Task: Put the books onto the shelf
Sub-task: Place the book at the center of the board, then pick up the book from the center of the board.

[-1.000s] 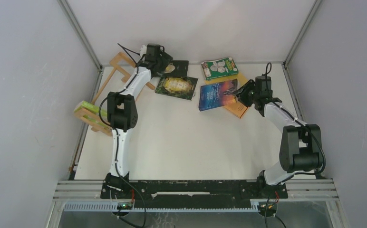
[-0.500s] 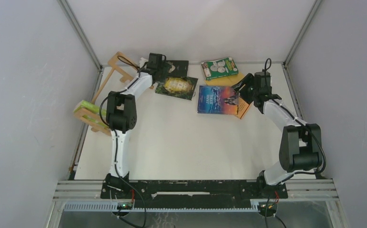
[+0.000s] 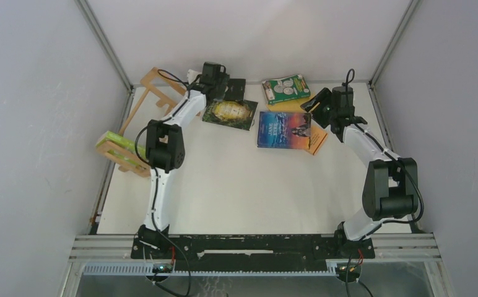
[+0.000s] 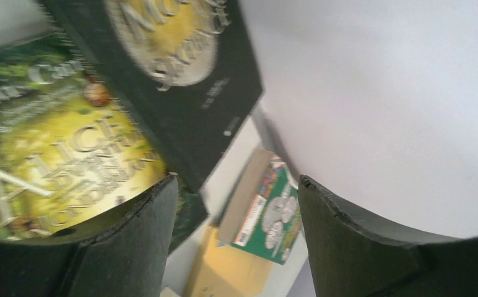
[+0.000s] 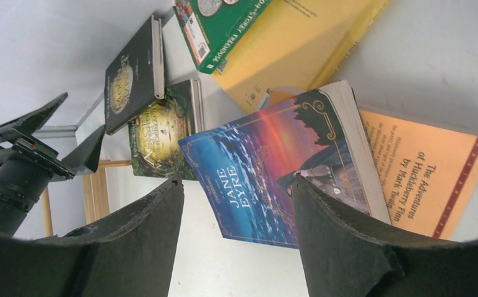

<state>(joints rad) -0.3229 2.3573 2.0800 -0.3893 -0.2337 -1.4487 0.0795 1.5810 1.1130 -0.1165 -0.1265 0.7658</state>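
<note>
The right gripper (image 3: pixel 316 101) hangs with its fingers spread wide and nothing between them, just off the far right corner of the blue book (image 3: pixel 283 129). That book lies flat and cover up, across the orange book (image 3: pixel 316 141), which pokes out from under its right edge. A second ago the gripper was at that edge and the blue book sat skewed. Now the book is squared to the table and the gripper has backed off to the far right. The blue book's long axis runs left to right, title end to the left.

Left of the blue book, the left gripper (image 4: pixel 236 179) is also spread and empty, over the black book (image 4: pixel 181 55). The shelf (image 3: pixel 122 162) stands well to the left of the blue book.
</note>
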